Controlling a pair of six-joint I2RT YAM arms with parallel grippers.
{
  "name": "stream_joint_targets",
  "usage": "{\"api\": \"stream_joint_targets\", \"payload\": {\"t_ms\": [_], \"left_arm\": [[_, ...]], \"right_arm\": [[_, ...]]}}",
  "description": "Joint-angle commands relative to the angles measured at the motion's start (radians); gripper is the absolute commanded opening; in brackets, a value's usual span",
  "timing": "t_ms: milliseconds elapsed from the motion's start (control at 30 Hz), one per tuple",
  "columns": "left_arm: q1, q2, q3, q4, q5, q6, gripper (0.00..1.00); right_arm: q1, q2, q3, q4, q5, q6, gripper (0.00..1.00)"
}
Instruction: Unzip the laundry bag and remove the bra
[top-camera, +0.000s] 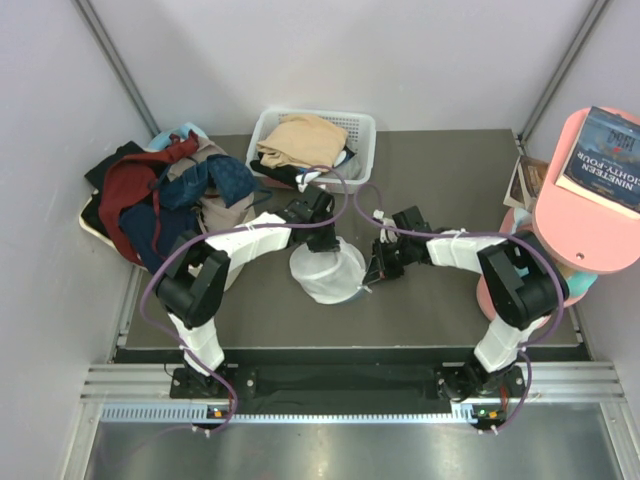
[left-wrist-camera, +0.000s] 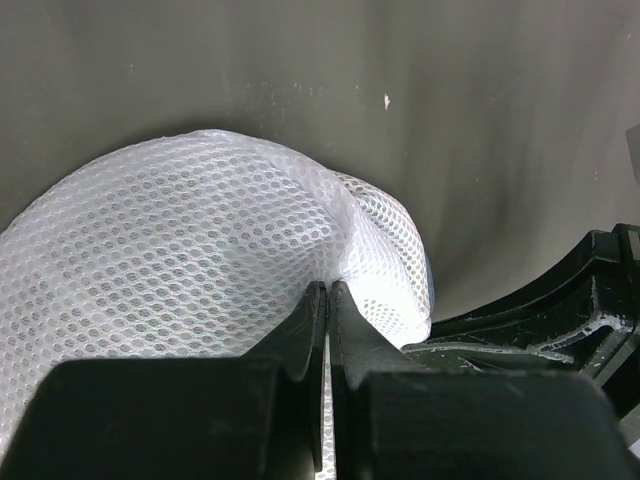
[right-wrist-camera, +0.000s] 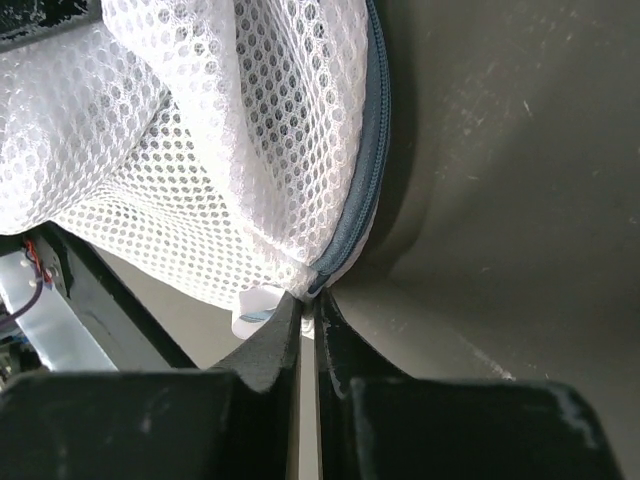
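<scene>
White slotted basket (top-camera: 362, 125) at the far edge holds a tan garment (top-camera: 303, 140). Nearer, mid-table, you have one mesh bag (top-camera: 325, 272), its zipper (right-wrist-camera: 368, 180) shut where visible; contents don't show. Two grippers grip it: left gripper (left-wrist-camera: 327, 300) pinched on mesh at the far rim, right gripper (right-wrist-camera: 308, 305) clamped on the zipper's end at its right side.

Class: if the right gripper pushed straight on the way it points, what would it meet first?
Almost certainly the laundry bag: the right gripper is shut on its zippered edge, with mesh directly ahead.
</scene>
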Motion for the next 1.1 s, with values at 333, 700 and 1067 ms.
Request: {"api": "stream_joint_targets", "payload": {"t_ms": [333,700,1067], "left_arm": [[-0.060,-0.070,0.281,-0.206,-0.142,0.079,0.80],[-0.069,-0.099,0.207,-0.029,0.050,-0.136,0.80],[-0.077,-0.145,0.146,0.091,0.055,-0.204,0.76]], "right_arm": [[0.008,-0.194,0.303,-0.267,0.209,-0.126,0.00],[0.028,-0.304,0.397,-0.333,0.250,-0.270,0.00],[0.082,-0.335,0.340,-0.329,0.274,-0.271,0.00]]}}
